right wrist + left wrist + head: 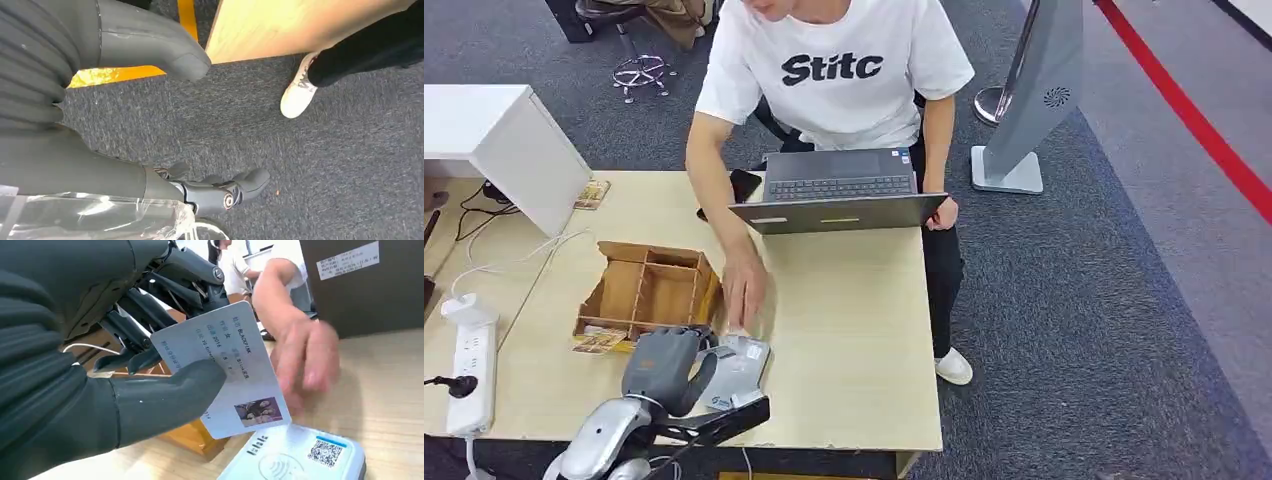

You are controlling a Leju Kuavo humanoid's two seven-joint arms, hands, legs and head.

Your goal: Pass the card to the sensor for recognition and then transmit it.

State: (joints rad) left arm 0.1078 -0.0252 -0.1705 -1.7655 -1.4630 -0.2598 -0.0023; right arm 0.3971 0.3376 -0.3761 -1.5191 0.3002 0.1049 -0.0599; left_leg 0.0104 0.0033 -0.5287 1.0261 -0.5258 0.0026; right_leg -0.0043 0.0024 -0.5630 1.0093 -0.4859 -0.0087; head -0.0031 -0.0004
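Note:
My left hand [662,362] [125,365] pinches a white card [225,370] between thumb and fingers; the card carries printed text and a small photo. It hangs tilted just above the pale blue card sensor [295,457] [742,370], which lies on the wooden table [854,330] near its front edge. A person's hand [744,290] [305,360] reaches down beside the sensor, close to the card. My right hand [150,100] hangs over the grey carpet beside the table, fingers apart and holding nothing.
A wooden divided box [649,290] stands just behind my left hand. An open laptop [839,200] sits at the far edge before the seated person [834,70]. A power strip [469,360] and cables lie left. A person's shoe [297,95] rests on the carpet.

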